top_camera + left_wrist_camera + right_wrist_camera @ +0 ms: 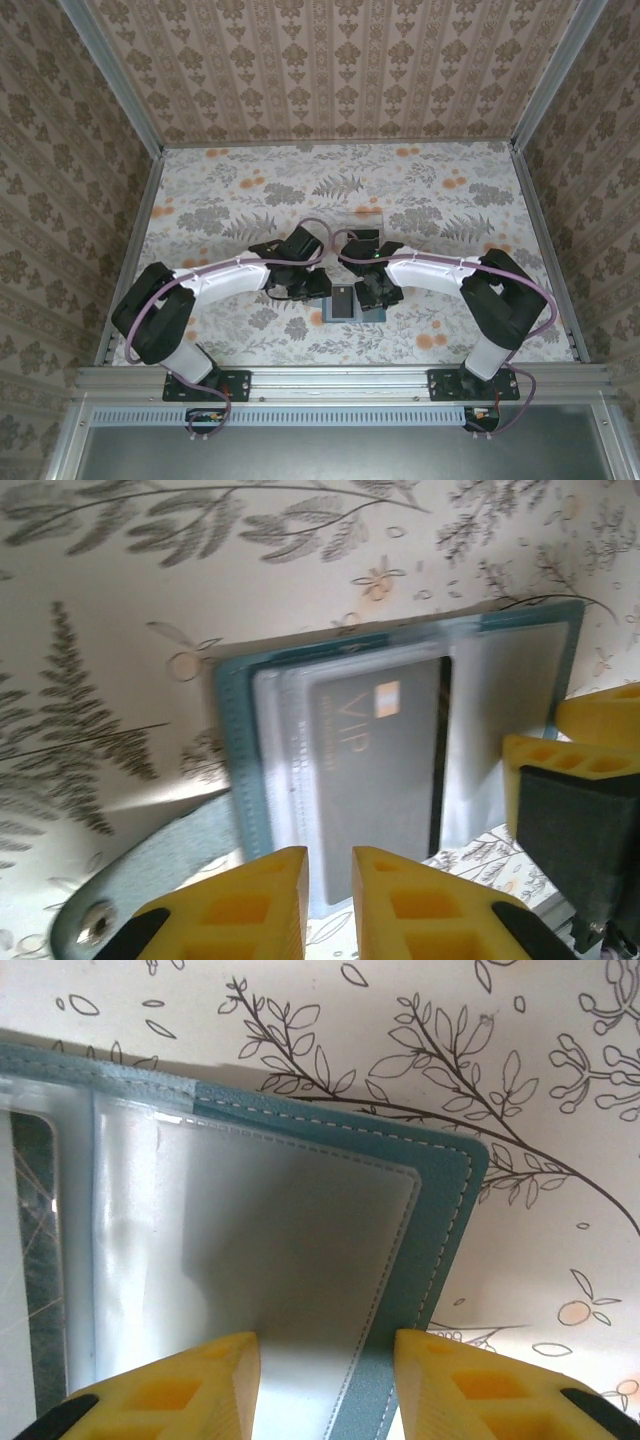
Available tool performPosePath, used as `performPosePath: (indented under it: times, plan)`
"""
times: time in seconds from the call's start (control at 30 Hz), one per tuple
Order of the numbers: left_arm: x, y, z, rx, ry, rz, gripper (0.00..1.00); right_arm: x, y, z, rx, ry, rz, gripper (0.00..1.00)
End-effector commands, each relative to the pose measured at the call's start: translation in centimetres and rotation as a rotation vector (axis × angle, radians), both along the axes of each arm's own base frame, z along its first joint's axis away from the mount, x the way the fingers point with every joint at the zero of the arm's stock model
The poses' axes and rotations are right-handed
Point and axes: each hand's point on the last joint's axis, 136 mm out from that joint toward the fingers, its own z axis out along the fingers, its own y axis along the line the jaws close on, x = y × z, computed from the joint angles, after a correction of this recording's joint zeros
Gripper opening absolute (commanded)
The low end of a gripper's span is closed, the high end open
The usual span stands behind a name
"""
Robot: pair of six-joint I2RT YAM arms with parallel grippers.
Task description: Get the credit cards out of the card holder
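No card is out yet: the card holder (345, 303) lies open on the surface (230, 200), dark grey card (380, 770) sleeved inside, right end effector (325, 1385) released over its corner, left end effector (328, 900) at the card's edge, grip impossible to tell.

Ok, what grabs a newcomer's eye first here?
The open teal card holder lies between both grippers, near the front of the table. A grey VIP card sits in its clear pocket, the left gripper at the card's long edge; the right gripper hangs open over the other flap.
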Motion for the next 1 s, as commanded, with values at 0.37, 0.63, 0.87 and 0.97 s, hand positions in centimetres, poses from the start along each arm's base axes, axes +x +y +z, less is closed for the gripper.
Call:
performPosePath:
  times: [0.37,0.63,0.87,0.97]
  plan:
    - [-0.5,-1.3,-2.8,0.044,0.059,-0.028,0.16,0.5,1.4,4.6,0.140,-0.066,-0.014,0.34]
    - [-0.6,-1.0,-3.3,0.053,0.065,-0.025,0.14,0.7,3.5,5.4,0.292,-0.070,-0.034,0.29]
    - [-0.7,-1.0,-3.6,0.056,0.071,-0.024,0.12,0.9,6.1,4.7,0.512,-0.011,-0.081,0.23]
    - [-0.6,-0.9,-3.6,0.056,0.069,-0.022,0.12,1.0,6.9,4.3,0.577,0.014,-0.100,0.23]
